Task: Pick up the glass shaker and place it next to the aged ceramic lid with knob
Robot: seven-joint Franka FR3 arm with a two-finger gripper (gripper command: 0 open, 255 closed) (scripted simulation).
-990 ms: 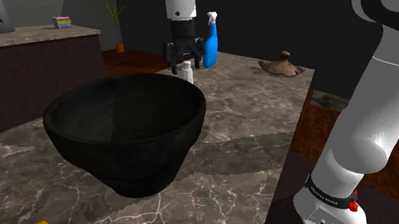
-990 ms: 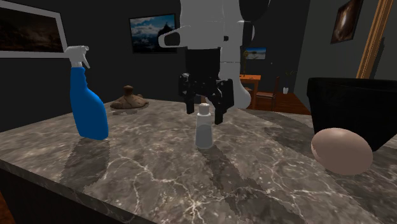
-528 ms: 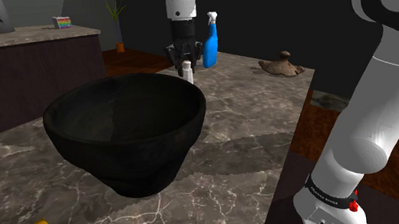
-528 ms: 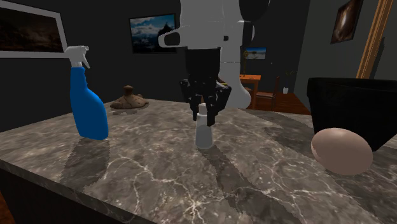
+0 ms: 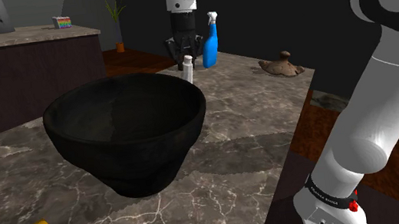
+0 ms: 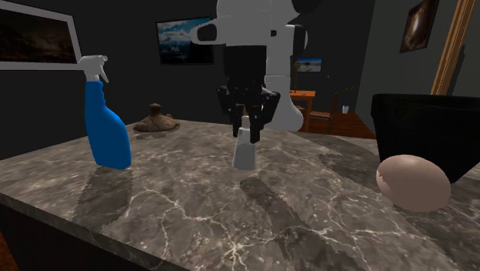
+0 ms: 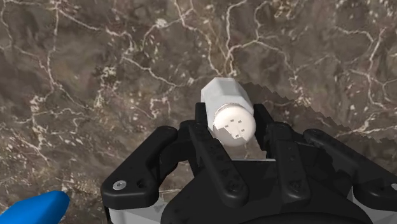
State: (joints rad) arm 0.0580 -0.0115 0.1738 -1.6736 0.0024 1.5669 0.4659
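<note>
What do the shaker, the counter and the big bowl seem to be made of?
The shaker has a pale grey body, perhaps glass, and a white cap with holes. The counter looks like dark marble: white veins. The bowl is black with a dull sheen, maybe ceramic or stone.

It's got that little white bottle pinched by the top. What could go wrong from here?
The pincer clasps the shaker only by its narrow top, with the body hanging below, so it might slip or swing. The blue spray bottle stands near the lid, so the carried shaker could knock it over. Set down too close, the shaker may nudge the lid.
</note>
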